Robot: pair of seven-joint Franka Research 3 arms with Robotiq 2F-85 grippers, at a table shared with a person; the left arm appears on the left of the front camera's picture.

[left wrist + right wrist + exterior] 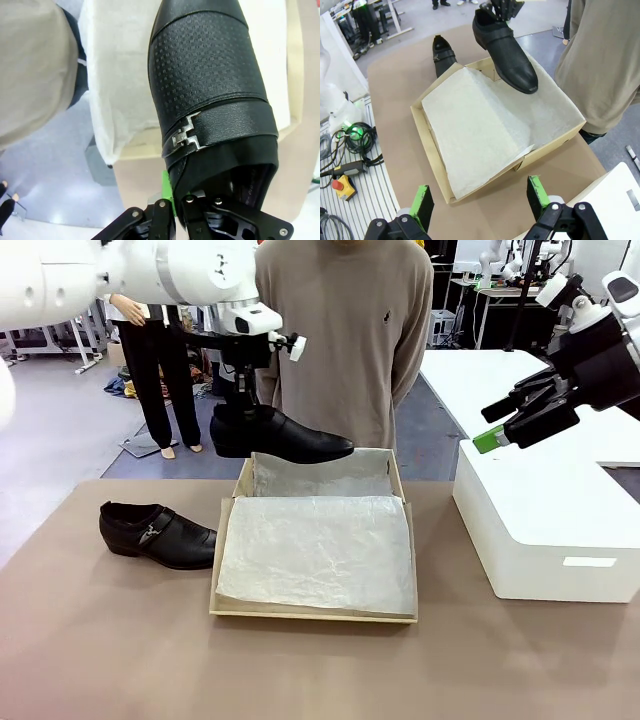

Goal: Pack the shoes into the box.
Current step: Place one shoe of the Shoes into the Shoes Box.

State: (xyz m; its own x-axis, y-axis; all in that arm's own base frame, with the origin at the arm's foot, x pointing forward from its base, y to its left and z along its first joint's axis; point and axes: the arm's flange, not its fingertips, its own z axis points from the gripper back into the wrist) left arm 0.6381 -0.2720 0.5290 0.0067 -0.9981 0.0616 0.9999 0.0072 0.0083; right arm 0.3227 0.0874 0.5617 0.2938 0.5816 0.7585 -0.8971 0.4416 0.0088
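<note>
One shoe (280, 435) gripped at heel by closed left gripper (243, 408), hung over far end of box (312, 614), not yet lowered. Second shoe (157, 533) seen lying on table (100, 640), just beside box. Right gripper (492, 425) spread wide, empty, raised aside. Nothing packed; both shoes yet to be placed.

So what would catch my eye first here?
A shiny black shoe hangs in the air over the far end of the open cardboard box, pinched at its heel end by the left gripper. Its twin lies on the table left of the box, and the right gripper hovers open near a white box.
</note>
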